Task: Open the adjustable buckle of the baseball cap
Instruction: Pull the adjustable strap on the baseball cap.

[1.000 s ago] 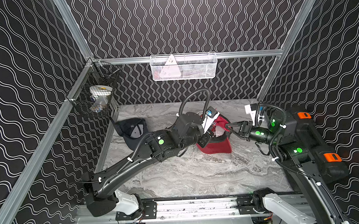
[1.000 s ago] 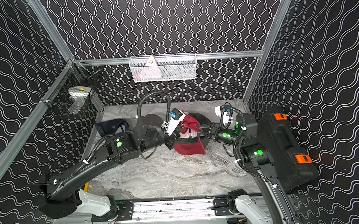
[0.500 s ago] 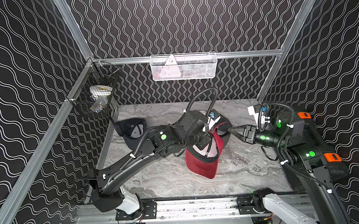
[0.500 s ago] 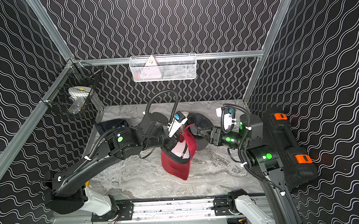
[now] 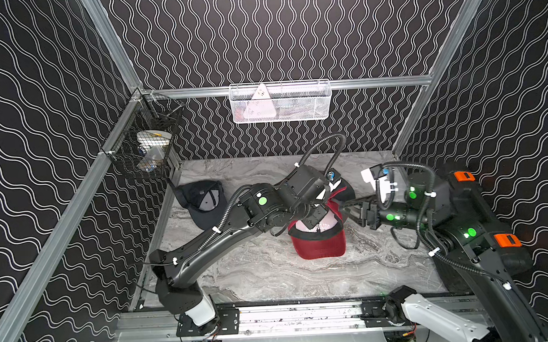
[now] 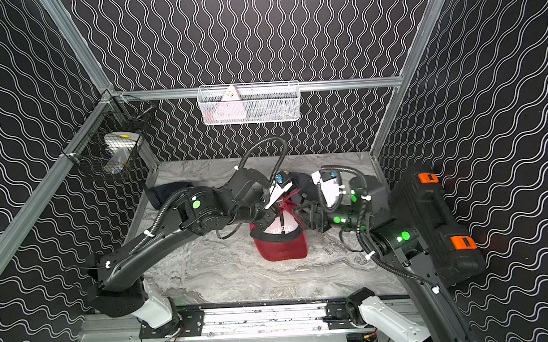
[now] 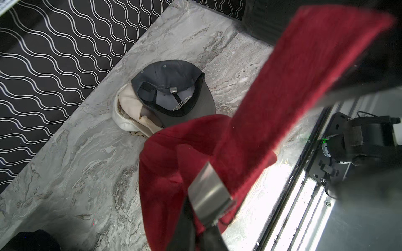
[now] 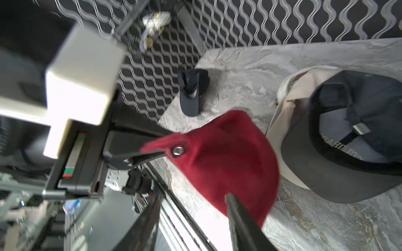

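Fingers (image 7: 185, 228) of the left gripper (image 5: 323, 209) are found pressed together on the back strap (image 7: 293, 87) of the dark red cotton baseball cap (image 5: 318, 246), directly at the brushed-metal adjustable buckle (image 7: 210, 193). Fingers (image 8: 239, 217) of the right gripper (image 5: 349, 211) are found parted, with nothing held. The cap's crown lies just beyond their tips, and contact cannot be confirmed.

Change noted: a second ago the cap was pinched from both sides, high over the grey marbled tabletop (image 5: 271, 275). Since then the right-hand grip has been released and widened. The cap has been lowered slightly and turned by the left arm, so that it now hangs below the left fingers with its brim downward. The brim is clear of the tabletop.

Significance: the cap is now supported from one side only, and the buckle is presented clear of the crown, immediately ahead of the left fingers. The buckle is judged not yet opened, since the strap is seen threaded through it. The freed right fingers are judged available for working the buckle.

Also recorded: a grey cap (image 7: 171, 76) is stacked on a cream cap (image 7: 128, 106) beyond the left fingers, and a dark navy cap (image 5: 200, 198) lies well apart from both grippers.
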Tool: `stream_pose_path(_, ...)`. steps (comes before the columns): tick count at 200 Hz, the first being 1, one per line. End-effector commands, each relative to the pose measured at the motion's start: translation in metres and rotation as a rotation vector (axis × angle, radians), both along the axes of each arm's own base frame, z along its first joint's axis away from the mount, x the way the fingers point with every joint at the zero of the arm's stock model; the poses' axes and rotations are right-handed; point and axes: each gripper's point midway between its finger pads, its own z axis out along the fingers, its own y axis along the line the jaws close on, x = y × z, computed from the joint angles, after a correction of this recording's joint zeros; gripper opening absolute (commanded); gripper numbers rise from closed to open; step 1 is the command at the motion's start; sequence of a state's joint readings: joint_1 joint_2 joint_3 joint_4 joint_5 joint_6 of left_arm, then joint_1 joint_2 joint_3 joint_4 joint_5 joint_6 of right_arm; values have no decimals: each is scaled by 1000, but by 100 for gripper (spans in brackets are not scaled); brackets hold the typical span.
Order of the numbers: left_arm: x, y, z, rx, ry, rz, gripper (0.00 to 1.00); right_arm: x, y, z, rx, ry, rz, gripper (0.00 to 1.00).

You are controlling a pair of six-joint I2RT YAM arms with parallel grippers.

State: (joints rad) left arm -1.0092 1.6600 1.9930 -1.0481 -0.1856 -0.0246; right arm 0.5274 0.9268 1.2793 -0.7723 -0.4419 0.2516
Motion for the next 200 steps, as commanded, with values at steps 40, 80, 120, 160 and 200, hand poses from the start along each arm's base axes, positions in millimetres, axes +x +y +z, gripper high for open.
stream_pose_path(40, -9, 1, -23, 106, 89, -43, 0, 16, 18, -29, -326, -157, -50, 56)
stream_pose_path(80, -16, -2, -20, 86, 112, -75, 0, 18, 26, -25, -360, -212, -52, 55)
stream_pose_path(120, -14, 0, -25, 51, 170, -93, 0, 4, 23, -17, -294, -232, -36, 54)
stream_pose_path(160, -16, -1, -32, 50, 218, -112, 0, -10, 10, -25, -301, -223, -19, 54)
stream_pose_path(200, -17, -1, -32, 35, 248, -118, 0, -16, 7, -31, -302, -240, -2, 52)
